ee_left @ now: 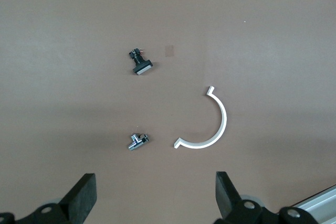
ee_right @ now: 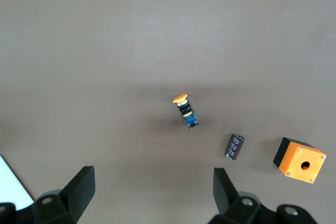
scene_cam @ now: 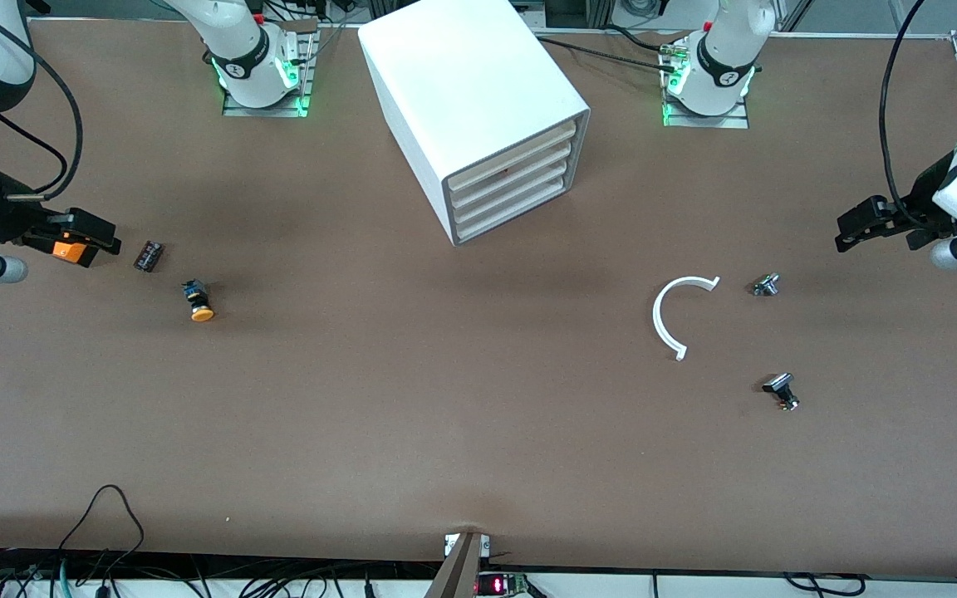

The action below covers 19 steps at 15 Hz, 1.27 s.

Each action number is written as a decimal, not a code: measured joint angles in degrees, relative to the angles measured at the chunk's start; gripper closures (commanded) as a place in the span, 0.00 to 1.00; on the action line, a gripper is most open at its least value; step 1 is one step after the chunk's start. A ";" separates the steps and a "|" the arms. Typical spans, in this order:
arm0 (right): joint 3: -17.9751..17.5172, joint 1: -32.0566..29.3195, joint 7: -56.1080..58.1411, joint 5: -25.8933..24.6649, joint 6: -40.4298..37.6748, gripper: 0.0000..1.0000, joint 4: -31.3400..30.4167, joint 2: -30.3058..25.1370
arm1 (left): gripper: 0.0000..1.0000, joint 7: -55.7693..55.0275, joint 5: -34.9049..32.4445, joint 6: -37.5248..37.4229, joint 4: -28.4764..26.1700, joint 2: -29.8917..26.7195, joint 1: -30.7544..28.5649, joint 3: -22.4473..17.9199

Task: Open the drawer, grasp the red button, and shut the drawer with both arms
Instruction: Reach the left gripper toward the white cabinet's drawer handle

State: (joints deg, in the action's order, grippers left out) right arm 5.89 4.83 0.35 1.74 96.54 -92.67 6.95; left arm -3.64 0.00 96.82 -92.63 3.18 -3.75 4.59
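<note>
Front view: cabinet [scene_cam: 478, 116] with all drawers shut; left gripper [scene_cam: 861, 228] and right gripper [scene_cam: 84, 237] hover wide open, empty, at the table's ends.

In front of the cabinet [scene_cam: 478, 116] the table [scene_cam: 445, 415] lies bare. Toward the left arm's end sit a white curved strip [scene_cam: 668, 316] and two small fittings; toward the right arm's, an orange-capped button [scene_cam: 198, 300].

matt brown table [scene_cam: 412, 399], glossy white plastic cabinet [scene_cam: 462, 83]
</note>
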 measured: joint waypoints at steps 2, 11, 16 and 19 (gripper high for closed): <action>0.00 0.01 0.00 0.00 0.00 0.00 0.00 -0.03 | 0.00 0.07 0.00 0.00 0.00 0.00 0.03 0.14; 0.00 0.01 0.01 -0.11 -0.02 0.00 -0.09 -0.04 | 0.00 0.12 0.00 -0.85 0.41 2.49 0.53 1.10; 0.00 0.01 0.01 -0.13 -0.03 0.00 -0.15 -0.05 | 0.00 0.71 1.98 -4.67 0.82 9.50 0.56 3.37; 0.00 0.01 0.01 -0.14 -0.05 0.00 -0.17 -0.05 | 0.00 1.78 12.48 -5.66 -0.27 13.88 0.59 3.45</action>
State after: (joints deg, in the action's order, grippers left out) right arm 5.90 4.85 0.36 1.60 96.50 -92.84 6.90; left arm -1.86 12.48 91.16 -92.90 17.06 -3.16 8.05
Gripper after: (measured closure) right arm 0.000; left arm 0.000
